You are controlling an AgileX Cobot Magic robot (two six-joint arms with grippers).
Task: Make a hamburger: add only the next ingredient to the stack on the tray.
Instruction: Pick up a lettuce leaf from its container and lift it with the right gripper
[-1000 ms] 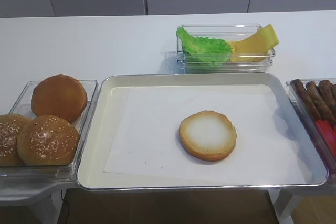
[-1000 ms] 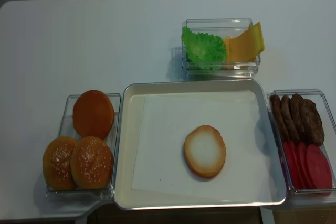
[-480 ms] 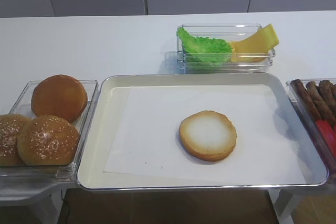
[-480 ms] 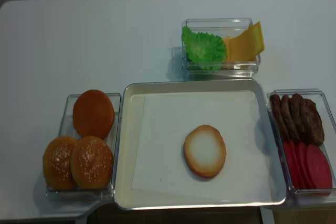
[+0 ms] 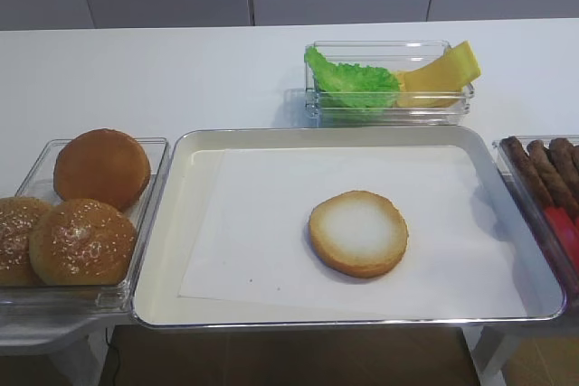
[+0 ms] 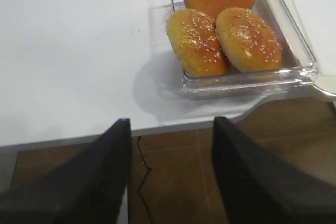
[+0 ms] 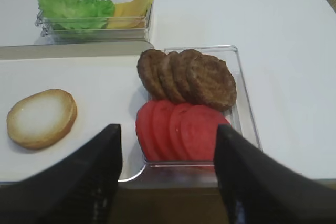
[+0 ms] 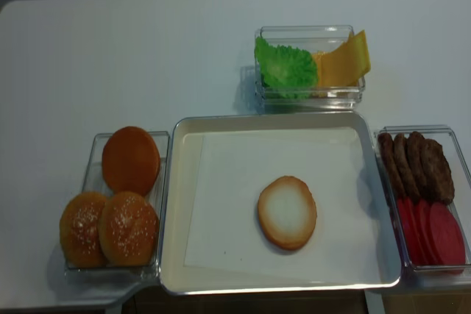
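Lettuce leaf (image 5: 351, 84) lies unpicked in its clear bin (image 5: 389, 108) behind the tray (image 5: 181, 259); the stack (image 5: 358, 232) is one bare bun bottom. Right wrist view: right gripper (image 7: 167, 174) open and empty, near tomato slices (image 7: 178, 129). Left wrist view: left gripper (image 6: 170, 174) open by domed buns (image 6: 223, 38).

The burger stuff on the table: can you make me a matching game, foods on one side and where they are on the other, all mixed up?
Foods:
1. bun bottom
2. lettuce leaf
3. tomato slices
4. sesame buns

Places:
A. clear bin left of the tray
B. on the paper in the tray
C. clear bin right of the tray, beside the patties
D. clear bin behind the tray, beside the cheese slice

Pairs: 1-B, 2-D, 3-C, 4-A
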